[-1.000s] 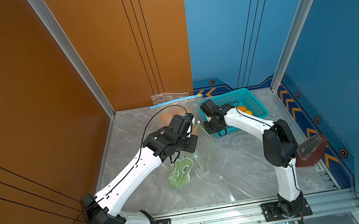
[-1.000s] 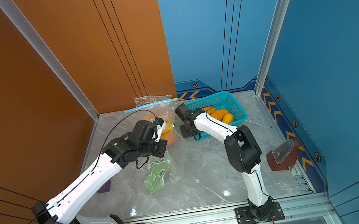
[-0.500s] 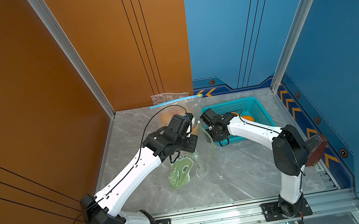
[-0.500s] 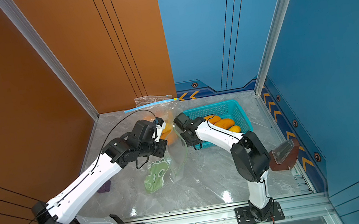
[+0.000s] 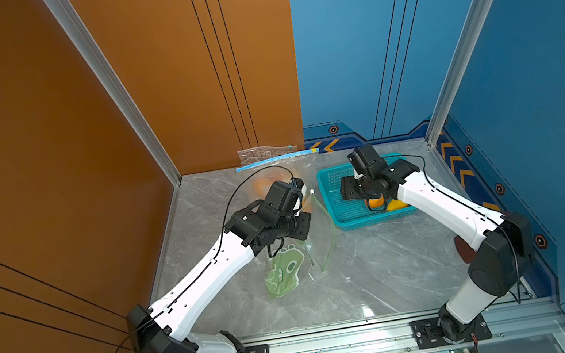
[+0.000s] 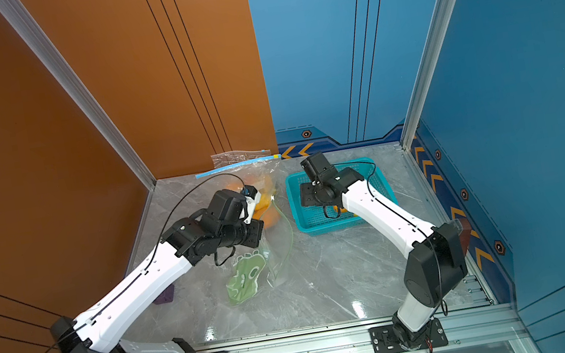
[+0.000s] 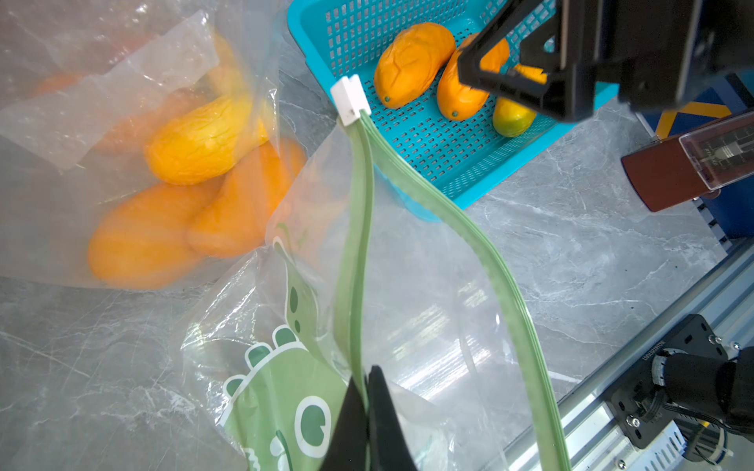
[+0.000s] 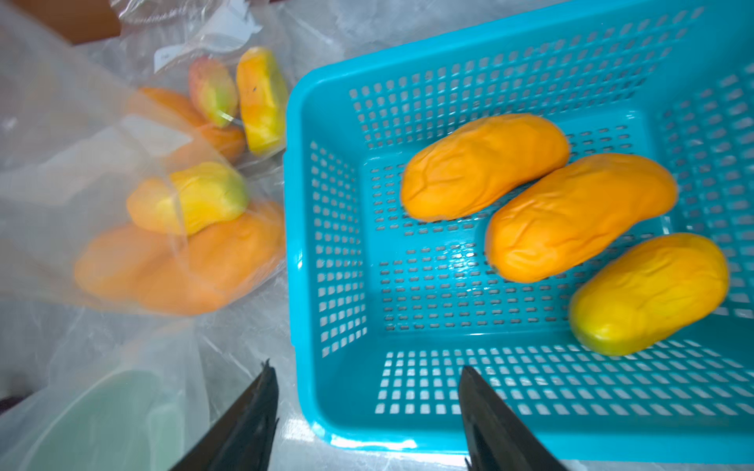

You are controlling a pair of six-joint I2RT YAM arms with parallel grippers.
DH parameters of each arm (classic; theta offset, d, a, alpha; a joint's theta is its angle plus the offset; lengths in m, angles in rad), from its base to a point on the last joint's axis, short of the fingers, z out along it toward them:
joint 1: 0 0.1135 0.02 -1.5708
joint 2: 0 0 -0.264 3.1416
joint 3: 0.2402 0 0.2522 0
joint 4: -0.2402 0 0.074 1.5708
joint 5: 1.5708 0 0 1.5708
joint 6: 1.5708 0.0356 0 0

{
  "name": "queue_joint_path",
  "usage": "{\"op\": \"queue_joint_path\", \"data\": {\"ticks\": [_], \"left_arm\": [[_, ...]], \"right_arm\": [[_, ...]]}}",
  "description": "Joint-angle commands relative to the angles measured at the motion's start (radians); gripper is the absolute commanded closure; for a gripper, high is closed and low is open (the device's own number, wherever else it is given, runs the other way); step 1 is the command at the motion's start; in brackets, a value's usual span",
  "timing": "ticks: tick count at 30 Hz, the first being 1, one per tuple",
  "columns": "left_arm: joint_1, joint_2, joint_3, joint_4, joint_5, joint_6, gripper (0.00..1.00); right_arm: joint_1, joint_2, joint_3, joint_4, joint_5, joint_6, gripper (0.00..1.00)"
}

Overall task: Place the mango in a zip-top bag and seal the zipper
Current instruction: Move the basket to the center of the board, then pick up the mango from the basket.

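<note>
Grey marble tabletop carries a teal basket, right of centre in both top views. Three mangoes, largely masked there by the right arm, are shown by the right wrist view, long axes parallel. Right gripper is spread wide, empty; left gripper is clamped on the zipper of the zip-top bag.

We see the zip-top bag, clear with a green dinosaur print, held up by the left gripper just beside the teal basket. Its green zipper gapes open, with the white slider at the basket end. Three wrinkled orange-yellow mangoes lie side by side in the basket.
</note>
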Motion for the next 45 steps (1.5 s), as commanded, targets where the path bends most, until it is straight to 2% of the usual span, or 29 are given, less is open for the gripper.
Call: {"op": "queue_joint_path", "data": {"ticks": [1,8,17,30,35,38,44,45], "left_arm": [[0.011,-0.023,-0.014,0.012,0.015,-0.013,1.0],[0.011,-0.019,-0.02,0.02,0.021,-0.013,1.0],[0.012,-0.021,-0.03,0.034,0.026,-0.015,1.0],[0.017,-0.025,-0.037,0.041,0.032,-0.016,1.0],[0.019,-0.029,-0.037,0.042,0.033,-0.018,1.0],[0.02,-0.025,-0.039,0.041,0.034,-0.019,1.0],[0.018,-0.019,-0.038,0.042,0.037,-0.026,1.0],[0.018,-0.017,-0.038,0.043,0.038,-0.027,1.0]], "right_arm": [[-0.087,0.025,-0.032,-0.021,0.055,-0.013,0.22],[-0.219,0.133,-0.019,0.012,-0.023,-0.01,0.1],[-0.297,0.275,0.003,0.029,-0.069,0.012,0.1],[-0.331,0.48,0.142,0.031,-0.106,0.029,0.1],[-0.334,0.516,0.159,0.037,-0.103,0.03,0.11],[-0.334,0.517,0.154,0.052,-0.113,0.029,0.16],[-0.335,0.453,0.116,0.084,-0.131,0.025,0.43],[-0.334,0.404,0.103,0.09,-0.131,0.022,0.47]]}}
